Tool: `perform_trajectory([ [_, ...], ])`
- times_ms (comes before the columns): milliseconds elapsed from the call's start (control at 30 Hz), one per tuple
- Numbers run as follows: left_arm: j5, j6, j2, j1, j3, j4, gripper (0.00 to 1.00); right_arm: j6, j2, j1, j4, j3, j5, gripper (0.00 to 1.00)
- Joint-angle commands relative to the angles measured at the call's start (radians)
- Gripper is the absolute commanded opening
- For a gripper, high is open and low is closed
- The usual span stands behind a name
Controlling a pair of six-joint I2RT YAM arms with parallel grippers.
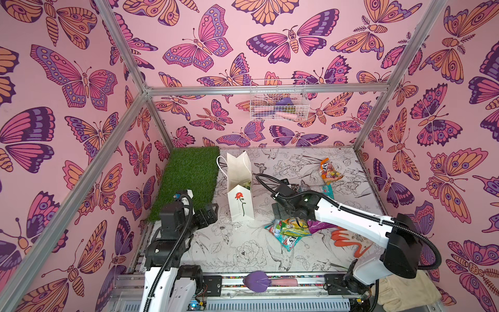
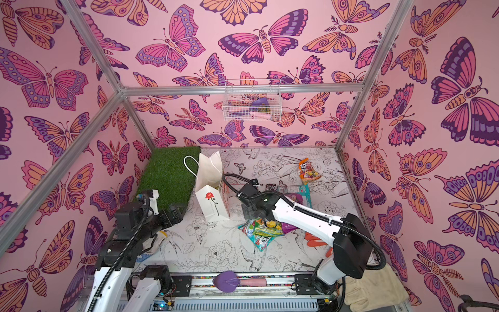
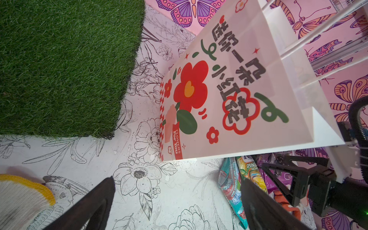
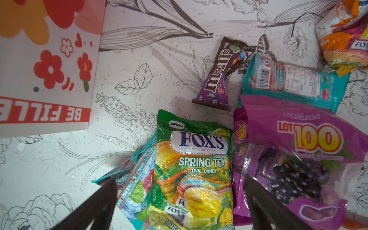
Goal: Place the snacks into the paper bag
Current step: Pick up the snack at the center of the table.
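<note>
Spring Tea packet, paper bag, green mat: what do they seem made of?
Spring Tea packet: glossy plastic film, by its glare and crinkles. Paper bag: matte white paper, crisp fold lines. Green mat: probably synthetic turf, dense upright fibres.

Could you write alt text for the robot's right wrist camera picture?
The open right end effector hangs over a green FOX'S packet that overlaps a teal packet, with a purple grape packet beside it. Farther off are a brown M&M's wrapper, a second teal packet, an orange packet and the white paper bag.
</note>
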Motion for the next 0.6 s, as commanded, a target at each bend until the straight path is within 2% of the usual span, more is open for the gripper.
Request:
perform_trajectory([
  [0,0.009,-0.001,0.004,-0.002,-0.008,0.005,1.0,0.017,0.016,-0.008,-0.022,-0.004,-0.041,0.99],
  [233,0.007,-0.001,0.002,-0.005,-0.009,0.004,1.0,0.018,0.074,-0.015,-0.043,0.002,-0.101,1.0],
  [567,0.002,-0.001,-0.003,-0.012,-0.011,0.003,1.0,0.059,0.065,-0.037,-0.051,-0.056,-0.128,0.97],
])
